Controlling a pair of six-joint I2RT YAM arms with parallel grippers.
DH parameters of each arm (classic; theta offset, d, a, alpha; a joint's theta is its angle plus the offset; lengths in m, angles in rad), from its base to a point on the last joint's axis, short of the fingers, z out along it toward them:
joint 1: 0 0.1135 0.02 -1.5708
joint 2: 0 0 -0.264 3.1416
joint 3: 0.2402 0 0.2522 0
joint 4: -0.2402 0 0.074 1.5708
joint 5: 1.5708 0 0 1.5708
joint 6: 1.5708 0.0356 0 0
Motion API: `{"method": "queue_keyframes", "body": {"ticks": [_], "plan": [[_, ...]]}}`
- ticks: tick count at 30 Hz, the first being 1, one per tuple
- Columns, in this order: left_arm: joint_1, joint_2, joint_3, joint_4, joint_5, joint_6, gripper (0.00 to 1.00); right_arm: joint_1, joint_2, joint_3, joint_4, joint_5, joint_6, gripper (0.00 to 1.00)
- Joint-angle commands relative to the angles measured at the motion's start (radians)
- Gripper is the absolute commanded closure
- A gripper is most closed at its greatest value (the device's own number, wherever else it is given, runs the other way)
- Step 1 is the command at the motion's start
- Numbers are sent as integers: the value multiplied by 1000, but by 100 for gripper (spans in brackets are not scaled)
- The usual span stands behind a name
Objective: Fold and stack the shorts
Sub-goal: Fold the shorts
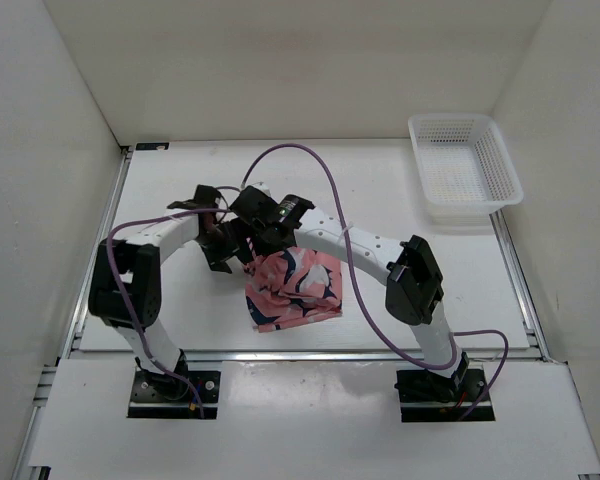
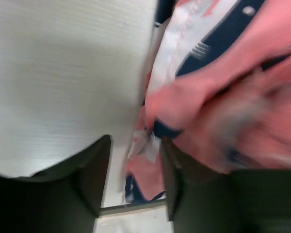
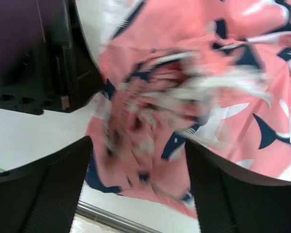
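Item inspected: the shorts [image 1: 293, 290], lying bunched in a loose heap on the desk [image 1: 380, 190] in front of and between the two arm bases, well apart from the basket [image 1: 460, 207] at the far right corner. Handling assessment: thin printed fabric, judged light, limp and free to crease; it will sag and slide rather than hold a shape, and presents no breakage risk. Recommended hold: pinch a hem or waistband edge at a corner, one corner per arm, since a grab into the crumpled middle would likely gather several layers. Left fingers [image 2: 94, 184]: parted to a moderate gap at the heap's far left edge, a fold of pink cloth lying in the gap against the right-hand finger, bare desk showing beside it; nothing appears clamped. Right fingers [image 3: 43, 194]: spread wide over the same end of the heap, blurred cloth lying between them without contact on either finger; not gripping
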Motion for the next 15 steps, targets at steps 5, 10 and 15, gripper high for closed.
{"method": "queue_keyframes", "body": {"ticks": [5,10,15], "plan": [[149,-228,129,-138,8,52,31,6,-229,-95,87,-19,1,7],[90,-280,231,-197,-50,84,65,-54,-396,-378,147,20,76,77],[-86,-201,300,-197,-33,75,90,-189,-455,-525,201,-111,97,100]]}}
